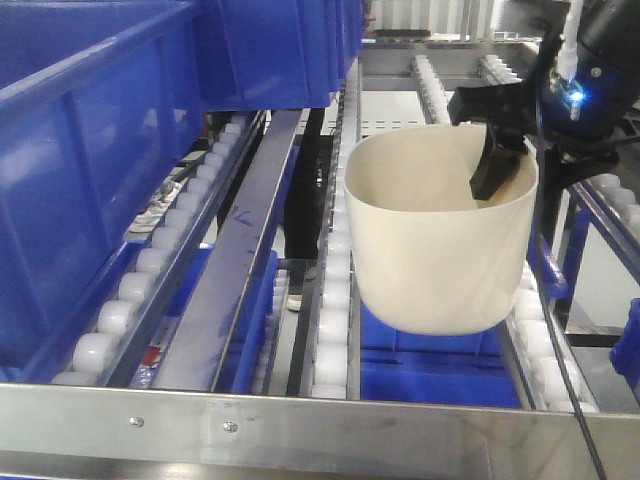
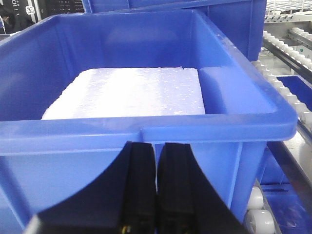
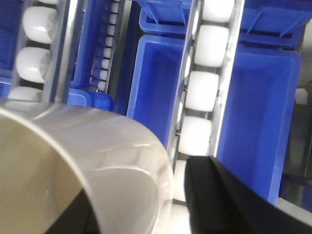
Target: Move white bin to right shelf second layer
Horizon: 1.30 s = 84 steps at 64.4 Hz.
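The white bin (image 1: 440,250) stands upright across two roller tracks (image 1: 333,325) of the right shelf second layer, behind its steel front rail (image 1: 330,425); whether its base rests on the rollers I cannot tell. My right gripper (image 1: 500,172) straddles the bin's far right wall, one black finger (image 1: 493,165) inside and the other outside. In the right wrist view the bin (image 3: 122,161) fills the lower left, and a strip of white rollers shows between its wall and the outer finger (image 3: 219,200), so the right gripper (image 3: 144,212) is open. The left gripper (image 2: 157,161) is shut and empty, facing a blue crate (image 2: 146,131).
Large blue crates (image 1: 110,150) fill the roller lane to the left. More blue crates (image 1: 430,365) sit on the level below the bin. The crate before the left gripper holds a white foam slab (image 2: 131,92). A steel divider bar (image 1: 250,260) runs between the lanes.
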Motion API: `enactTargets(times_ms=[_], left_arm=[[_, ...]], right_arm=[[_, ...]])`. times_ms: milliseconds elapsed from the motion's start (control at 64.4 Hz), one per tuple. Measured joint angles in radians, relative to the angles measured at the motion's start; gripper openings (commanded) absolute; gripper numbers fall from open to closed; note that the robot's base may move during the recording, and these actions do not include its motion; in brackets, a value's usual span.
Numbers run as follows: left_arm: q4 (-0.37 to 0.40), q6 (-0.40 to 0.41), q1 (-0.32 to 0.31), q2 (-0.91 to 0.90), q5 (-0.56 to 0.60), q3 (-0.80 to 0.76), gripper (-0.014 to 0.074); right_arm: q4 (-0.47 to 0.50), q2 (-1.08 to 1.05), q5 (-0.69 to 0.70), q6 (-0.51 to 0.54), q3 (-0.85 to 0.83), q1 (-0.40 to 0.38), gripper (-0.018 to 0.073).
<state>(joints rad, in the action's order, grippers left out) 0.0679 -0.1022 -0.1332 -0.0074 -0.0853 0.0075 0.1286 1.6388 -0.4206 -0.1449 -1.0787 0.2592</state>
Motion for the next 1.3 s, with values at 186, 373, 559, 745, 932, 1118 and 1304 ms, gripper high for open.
enactTargets(times_ms=[186, 373, 559, 745, 932, 1118, 1304], left_arm=[[0.0, 0.0, 0.0, 0.0, 0.0, 0.0, 0.0085], [0.0, 0.0, 0.0, 0.0, 0.0, 0.0, 0.0085], [0.0, 0.0, 0.0, 0.0, 0.0, 0.0, 0.0085], [0.0, 0.0, 0.0, 0.0, 0.0, 0.0, 0.0085], [0.0, 0.0, 0.0, 0.0, 0.0, 0.0, 0.0085], [0.0, 0.0, 0.0, 0.0, 0.0, 0.0, 0.0085], [0.0, 0.0, 0.0, 0.0, 0.0, 0.0, 0.0085]], right_arm=[[0.004, -0.04, 0.0, 0.0, 0.0, 0.002, 0.046], [0.006, -0.052, 0.0, 0.0, 0.0, 0.008, 0.0495], [0.006, -0.077, 0.0, 0.0, 0.0, 0.01, 0.0495], [0.006, -0.153, 0.0, 0.0, 0.0, 0.01, 0.0489], [0.006, -0.266, -0.002, 0.0, 0.0, 0.01, 0.0426], [0.006, -0.432, -0.006, 0.0, 0.025, 0.01, 0.0063], [-0.012, -0.67, 0.102, 0.0, 0.169, 0.01, 0.0049]])
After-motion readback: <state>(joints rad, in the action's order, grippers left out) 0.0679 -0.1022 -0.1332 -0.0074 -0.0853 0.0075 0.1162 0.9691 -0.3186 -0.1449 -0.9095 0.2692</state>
